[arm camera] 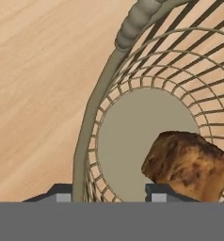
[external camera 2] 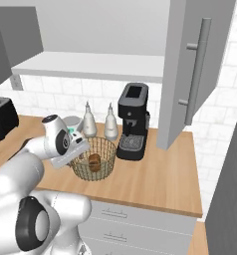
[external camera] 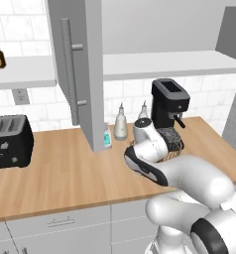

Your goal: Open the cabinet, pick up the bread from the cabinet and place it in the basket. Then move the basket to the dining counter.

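**A:** Left base view: the basket (external camera: 170, 141) is mostly hidden behind the arm, just in front of the coffee machine (external camera: 168, 102). The wrist is bent down over it. How is it expected to handle?

**B:** Right base view: thin wire mesh, so probably light and a bit springy; the bread (external camera 2: 94, 162) sits loose inside the basket, left of the coffee machine, and could be tipped out. The rim looks like the sane grab spot. The cabinet (external camera 2: 190, 74) door is swung open.

**A:** Hand view: the gripper (arm camera: 107, 194) is spread, one fingertip outside the rim and one inside, straddling the wall. Nothing is pinched yet, as far as can be judged.
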Controlling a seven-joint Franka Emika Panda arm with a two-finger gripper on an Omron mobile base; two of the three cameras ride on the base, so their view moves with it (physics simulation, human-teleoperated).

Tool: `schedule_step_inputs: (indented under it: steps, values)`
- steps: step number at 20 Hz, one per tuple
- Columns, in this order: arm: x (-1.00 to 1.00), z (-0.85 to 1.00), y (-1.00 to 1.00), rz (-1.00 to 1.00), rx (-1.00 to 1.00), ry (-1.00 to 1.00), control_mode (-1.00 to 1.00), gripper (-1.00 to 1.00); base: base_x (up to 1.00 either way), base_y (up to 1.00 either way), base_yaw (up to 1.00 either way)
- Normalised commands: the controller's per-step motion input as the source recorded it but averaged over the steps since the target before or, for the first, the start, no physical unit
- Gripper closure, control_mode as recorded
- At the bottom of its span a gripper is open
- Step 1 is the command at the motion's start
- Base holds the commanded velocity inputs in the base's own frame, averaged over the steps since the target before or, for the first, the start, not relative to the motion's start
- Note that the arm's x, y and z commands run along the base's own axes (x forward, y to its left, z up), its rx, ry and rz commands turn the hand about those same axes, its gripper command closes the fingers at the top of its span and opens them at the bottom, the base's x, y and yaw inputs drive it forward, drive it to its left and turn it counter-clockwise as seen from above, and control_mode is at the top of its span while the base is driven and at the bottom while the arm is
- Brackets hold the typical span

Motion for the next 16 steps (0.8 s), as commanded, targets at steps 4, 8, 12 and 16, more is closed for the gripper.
schedule_step_inputs:
  steps: [4,8,12,16]
  values:
    - [0.0,-0.23,0.0,0.05,0.0,0.0,-1.0,1.0,0.0,0.0,0.0]
    - [-0.07,0.01,0.04,0.02,-0.07,-0.02,-1.0,1.0,0.0,0.0,0.0]
    - [-0.38,0.53,0.05,0.02,-0.1,-0.12,-1.0,1.0,0.0,0.0,0.0]
    - [-0.61,0.84,0.04,0.0,-0.01,-0.07,-1.0,1.0,0.0,0.0,0.0]
